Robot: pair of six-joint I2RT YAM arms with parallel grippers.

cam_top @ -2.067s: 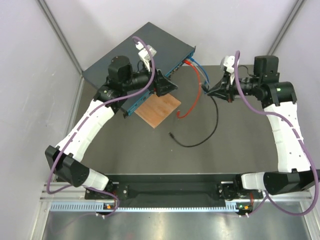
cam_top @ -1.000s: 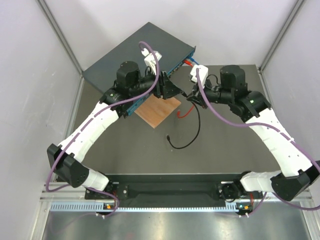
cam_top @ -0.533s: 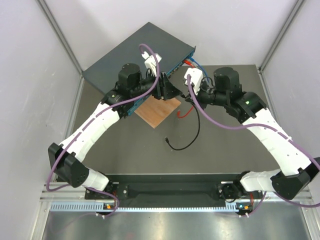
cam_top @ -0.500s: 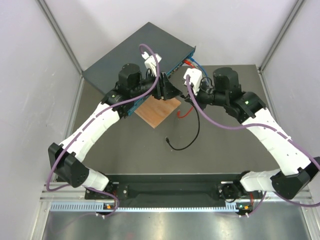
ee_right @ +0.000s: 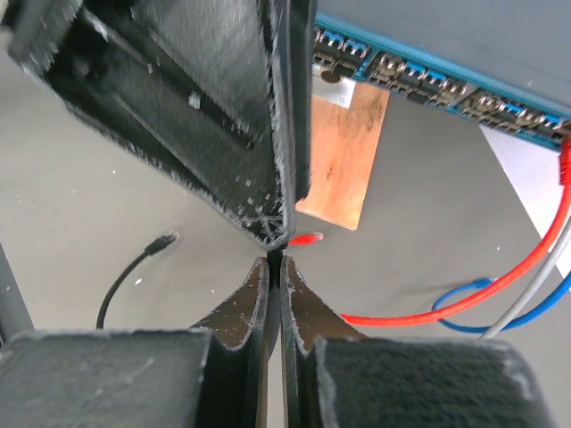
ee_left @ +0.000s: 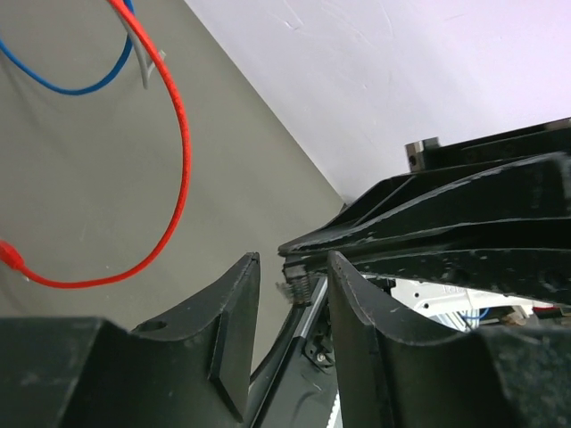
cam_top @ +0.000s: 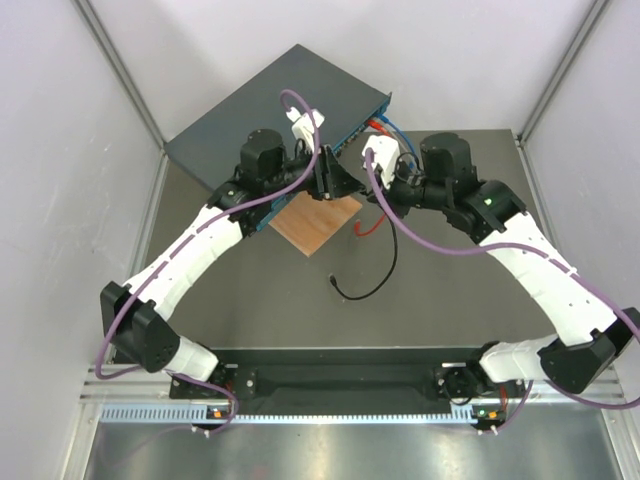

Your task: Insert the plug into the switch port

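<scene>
The switch [cam_top: 270, 100] lies at the back left, its teal front edge [ee_right: 428, 76] lined with small ports. My right gripper [cam_top: 374, 190] [ee_right: 275, 260] is shut on the plug end of a black cable [cam_top: 388, 265]. It meets my left gripper [cam_top: 348, 184] just in front of the switch. In the left wrist view the ribbed black plug [ee_left: 300, 290] sticks out between the left gripper's [ee_left: 293, 260] fingers. The jaws stand apart on either side of it, with a gap showing. The cable's other end [cam_top: 334, 281] [ee_right: 163, 239] lies loose on the mat.
A brown wooden board [cam_top: 315, 222] [ee_right: 343, 165] lies in front of the switch under the grippers. A red cable [cam_top: 372, 222] [ee_left: 174, 152] and a blue cable [ee_left: 71, 85] [ee_right: 473, 303] run from the switch's right ports. A loose red plug [ee_right: 305, 239] rests beside the board.
My right arm has swung left with the black cable and brought its plug between the left gripper's fingers. The left jaws have narrowed round it.
</scene>
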